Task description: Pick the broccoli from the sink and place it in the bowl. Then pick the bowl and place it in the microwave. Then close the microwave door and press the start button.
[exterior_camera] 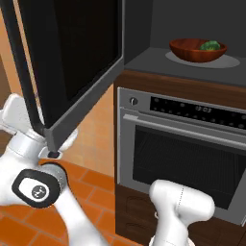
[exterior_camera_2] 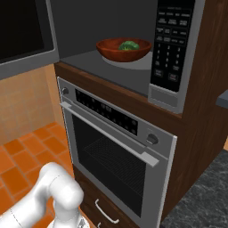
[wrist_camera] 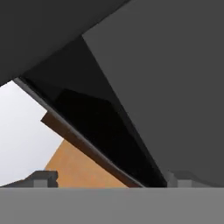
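Bowl (exterior_camera_2: 123, 50) with broccoli (exterior_camera_2: 128, 45) inside microwave (exterior_camera_2: 173, 53), microwave door (exterior_camera: 72, 67) swung open, fingers (wrist_camera: 43, 179) spread, empty

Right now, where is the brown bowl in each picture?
Left base view: the bowl sits at the upper right, inside the microwave, with the broccoli in it.
Right base view: the bowl is at the top middle, left of the button panel.
Hand view: I cannot pick out the bowl; dark panels lie ahead.
Shared landmark: the steel oven right below the microwave.
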Tool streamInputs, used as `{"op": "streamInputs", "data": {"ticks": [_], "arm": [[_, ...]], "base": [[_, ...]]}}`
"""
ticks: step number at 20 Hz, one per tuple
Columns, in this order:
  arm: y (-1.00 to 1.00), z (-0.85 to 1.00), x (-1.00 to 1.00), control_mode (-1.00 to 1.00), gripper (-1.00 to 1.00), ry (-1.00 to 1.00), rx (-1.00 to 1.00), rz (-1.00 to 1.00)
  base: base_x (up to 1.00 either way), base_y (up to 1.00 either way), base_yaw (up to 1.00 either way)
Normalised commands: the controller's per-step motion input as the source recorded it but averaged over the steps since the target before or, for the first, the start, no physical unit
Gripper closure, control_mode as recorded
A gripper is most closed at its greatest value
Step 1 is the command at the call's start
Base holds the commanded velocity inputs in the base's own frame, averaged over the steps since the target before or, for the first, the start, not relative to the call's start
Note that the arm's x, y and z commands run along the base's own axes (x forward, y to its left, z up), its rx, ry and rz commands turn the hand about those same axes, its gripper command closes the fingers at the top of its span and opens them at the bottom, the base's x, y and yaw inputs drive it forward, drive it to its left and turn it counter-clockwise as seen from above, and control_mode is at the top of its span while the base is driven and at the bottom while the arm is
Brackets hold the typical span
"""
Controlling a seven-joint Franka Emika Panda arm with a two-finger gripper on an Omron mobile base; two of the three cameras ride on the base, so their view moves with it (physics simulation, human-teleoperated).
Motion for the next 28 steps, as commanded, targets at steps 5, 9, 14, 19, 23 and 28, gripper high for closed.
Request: {"op": "streamInputs", "data": {"ticks": [5,9,14,19,23,28], "arm": [[-1.0,0.11,-0.35,-1.0,-1.0,-0.31,0.47,0.0],[-1.0,0.1,-0.28,-1.0,-1.0,-0.09,0.45,0.0],[-1.0,0.06,-0.01,-1.0,-1.0,0.0,0.39,0.0],[-1.0,0.0,0.0,-1.0,-1.0,0.0,0.35,0.0],[-1.0,0.0,0.01,-1.0,-1.0,0.0,0.32,-0.03],[-1.0,0.0,0.47,-1.0,-1.0,0.0,0.26,-0.02]], "base": [[0.0,0.0,0.0],[0.0,0.0,0.0],[0.0,0.0,0.0],[0.0,0.0,0.0],[0.0,0.0,0.0],[0.0,0.0,0.0]]}}
